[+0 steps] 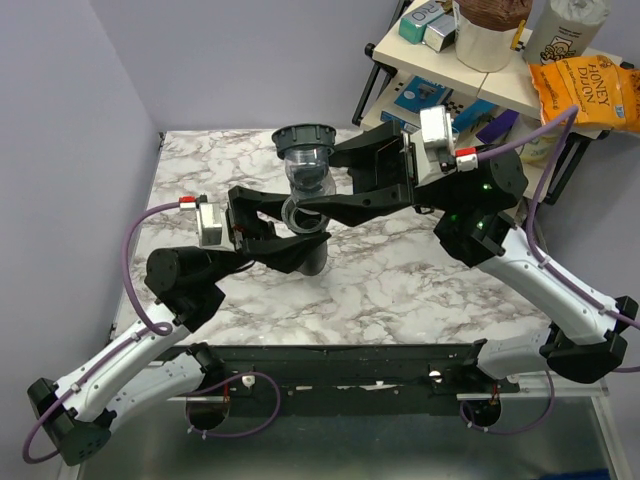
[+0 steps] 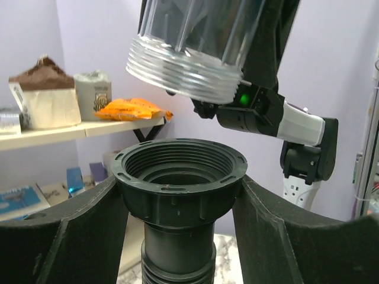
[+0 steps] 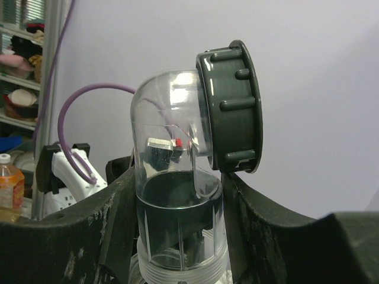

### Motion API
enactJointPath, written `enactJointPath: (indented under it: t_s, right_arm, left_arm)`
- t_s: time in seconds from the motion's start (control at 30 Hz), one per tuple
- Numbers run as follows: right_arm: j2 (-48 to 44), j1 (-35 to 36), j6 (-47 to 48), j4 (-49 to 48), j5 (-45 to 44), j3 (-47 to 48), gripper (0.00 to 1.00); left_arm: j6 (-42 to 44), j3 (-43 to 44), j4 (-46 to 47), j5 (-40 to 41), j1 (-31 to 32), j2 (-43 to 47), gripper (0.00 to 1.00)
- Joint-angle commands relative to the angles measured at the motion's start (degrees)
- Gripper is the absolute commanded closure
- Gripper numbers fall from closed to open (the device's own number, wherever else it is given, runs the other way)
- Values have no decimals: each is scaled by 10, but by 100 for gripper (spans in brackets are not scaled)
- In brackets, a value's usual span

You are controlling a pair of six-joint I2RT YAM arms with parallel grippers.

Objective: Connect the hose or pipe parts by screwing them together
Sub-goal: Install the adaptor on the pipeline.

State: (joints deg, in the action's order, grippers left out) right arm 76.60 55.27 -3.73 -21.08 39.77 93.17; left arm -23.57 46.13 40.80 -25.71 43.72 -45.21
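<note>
My left gripper [image 1: 298, 247] [image 2: 177, 198] is shut on the collar nut at the top of the black ribbed hose [image 1: 312, 258]. The nut's threaded mouth opens upward. My right gripper [image 1: 312, 198] [image 3: 177, 204] is shut on a clear elbow fitting [image 1: 306, 172] [image 3: 172, 148] that carries a dark collar nut [image 1: 303, 134] [image 3: 232, 106] on its far end. The fitting's clear threaded end [image 2: 185, 66] hangs tilted a little above the hose nut, with a gap between them. Both parts are held above the table, and the rest of the hose is hidden.
The marble table [image 1: 400, 285] lies below the arms. A shelf [image 1: 470, 85] at the back right holds a snack bag [image 1: 585, 92], a cup and boxes. Purple walls close off the left and back. Purple cables [image 1: 135, 270] loop beside both arms.
</note>
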Motion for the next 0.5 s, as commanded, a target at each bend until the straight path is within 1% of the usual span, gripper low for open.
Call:
enactJointPath:
  t_s: [0.0, 0.27, 0.47]
  right_arm:
    - [0, -2, -48, -39, 40, 29, 99]
    - [2, -2, -97, -83, 60, -13, 99]
    - [17, -2, -132, -118, 69, -24, 99]
  left_arm:
    - [40, 4, 65, -30, 5, 5, 100]
    - [41, 1, 61, -25, 13, 9, 100]
    - [39, 0, 50, -23, 20, 14, 100]
